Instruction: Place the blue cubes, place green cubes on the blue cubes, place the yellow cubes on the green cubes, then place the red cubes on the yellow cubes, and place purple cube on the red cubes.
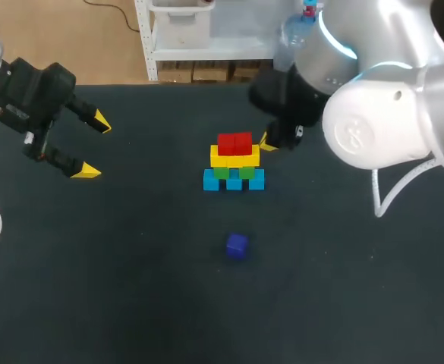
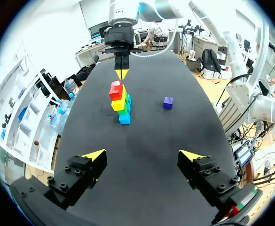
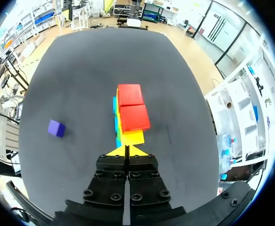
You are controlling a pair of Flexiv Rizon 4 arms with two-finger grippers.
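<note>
**Four layers stacked, purple one loose on the table**

Here's where things stand. The tower is roughly in the middle of the black table (image 1: 130, 303). The blue cubes (image 1: 234, 180) are the bottom row, three side by side. The green cubes (image 1: 233, 172) sit on top of them, then the yellow cubes (image 1: 234, 158), then the red cubes (image 1: 234, 143), a pair touching each other. It looks reasonably square from above.

The purple cube (image 1: 237, 246) isn't on the stack. In the head view it's lying by itself on the table at about 6 o'clock from the tower, clearly apart from it.

The right gripper (image 1: 267, 142) sits at about 2 o'clock from the tower, just beside the red and yellow layers. Its own wrist view shows the two yellow tips pressed together with nothing between them, and the tower is straight ahead of them. The tips are very close to the yellow cubes, but I can't tell if they actually touch. The purple cube shows in that view too, ahead and off to one side.

The left gripper (image 1: 92, 145) is out at 9 o'clock from the tower, well apart from everything. Its fingers are spread wide and it's holding nothing. From its wrist camera the tower is far ahead between the fingers, with the right gripper behind it.
</note>
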